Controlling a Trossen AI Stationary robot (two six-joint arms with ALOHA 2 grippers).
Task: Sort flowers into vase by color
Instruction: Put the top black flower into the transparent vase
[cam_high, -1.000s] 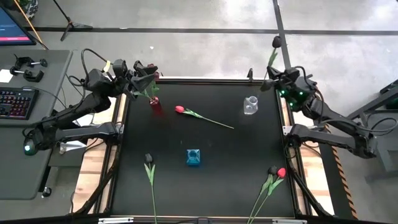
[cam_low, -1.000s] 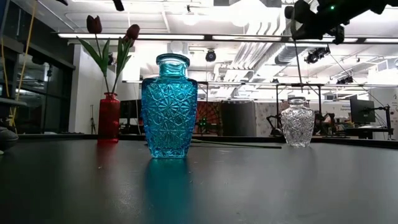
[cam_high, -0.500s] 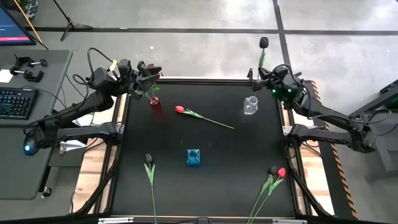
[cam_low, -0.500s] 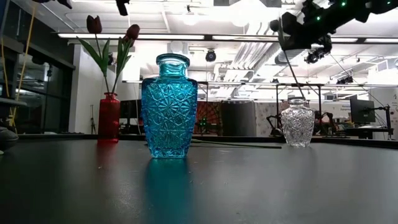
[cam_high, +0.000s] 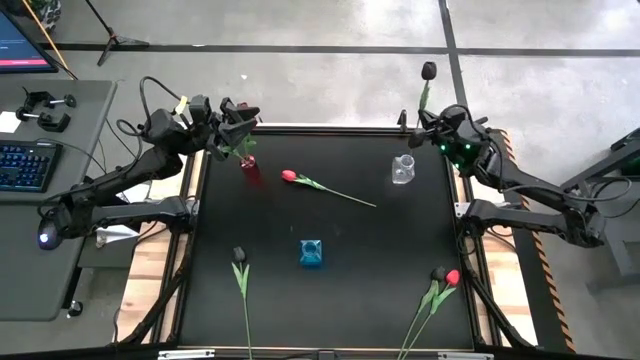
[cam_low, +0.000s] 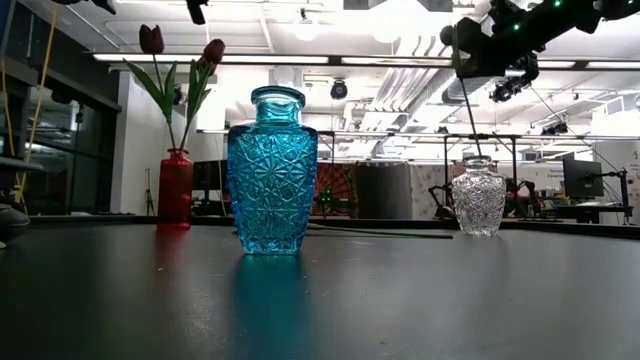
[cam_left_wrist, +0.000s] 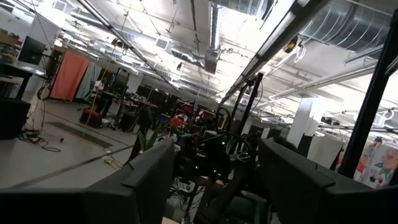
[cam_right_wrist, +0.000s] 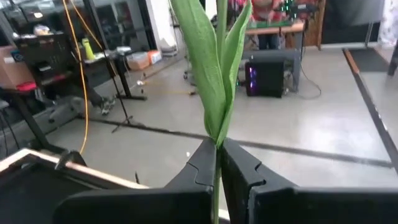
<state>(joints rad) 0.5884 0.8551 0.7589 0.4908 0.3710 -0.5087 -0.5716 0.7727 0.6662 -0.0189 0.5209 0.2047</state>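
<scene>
— Where are the flowers?

— One dark tulip (cam_high: 428, 71) is up in the air. The right end effector (cam_right_wrist: 217, 163) is pinched shut on its green stem, above the back right corner of the table (cam_high: 370, 250), close to the clear vase (cam_high: 403, 169). The dark head pokes out past the table's back edge.

— And the others?

— Two dark red tulips (cam_low: 180, 50) stand in the red vase (cam_low: 175, 190) at the back left. A bright red tulip (cam_high: 289, 176) lies flat on the table between the red vase and the clear vase. Its stem points toward the middle. A black tulip (cam_high: 239, 257) lies near the front left. A red one (cam_high: 452, 278) and a dark one (cam_high: 438, 273) lie side by side at the front right, heads touching or nearly so.

— What about the blue vase (cam_high: 312, 253)?

— It stands in the middle of the table, toward the front. I can't see any flower in it.

— And the left arm?

— The left end effector (cam_high: 240, 118) hangs well above the red vase with its fingers (cam_left_wrist: 149, 180) spread apart. It holds nothing.
</scene>
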